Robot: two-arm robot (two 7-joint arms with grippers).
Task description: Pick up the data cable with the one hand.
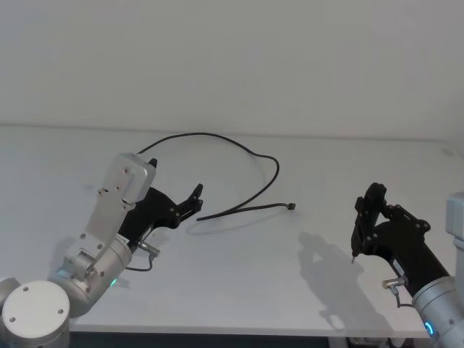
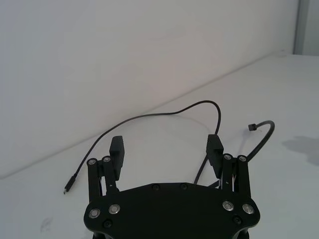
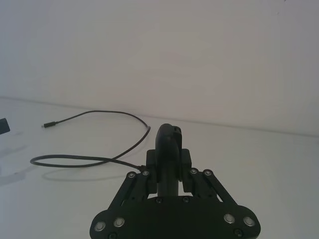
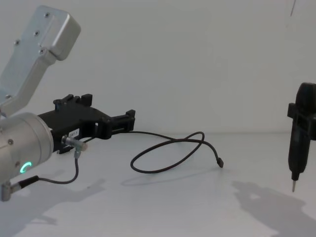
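In the head view we see the data cable [image 1: 217, 136] lying on the white table [image 1: 239, 297], toward the back. It arcs from beside the left arm's silver housing round to the right, doubles back in a tight bend, and ends in a small plug near the table's middle. The left gripper [image 1: 196, 201] points at that bend with its tips just beside it; from here we cannot tell whether they touch. The right gripper [image 1: 371, 199] sits over the table's right side, well apart from the cable.

In the left wrist view the left gripper [image 2: 165, 149] is spread wide, its 2 fingers far apart with nothing held between them. The data cable [image 2: 149, 115] curves across the table beyond them, and 1 stretch passes behind a finger.

In the right wrist view the right gripper [image 3: 169, 137] is clenched, its 2 fingers closed on a black tool. The data cable [image 3: 99, 112] lies ahead of it on the table.

In the chest view the left gripper [image 4: 132, 121] hovers level above the table [image 4: 173, 212], while the data cable [image 4: 220, 161] rests flat on the surface, lower than the tips. The right gripper [image 4: 301, 123] hangs at the right edge, clear of the table, with a pointed metal tip aimed down.
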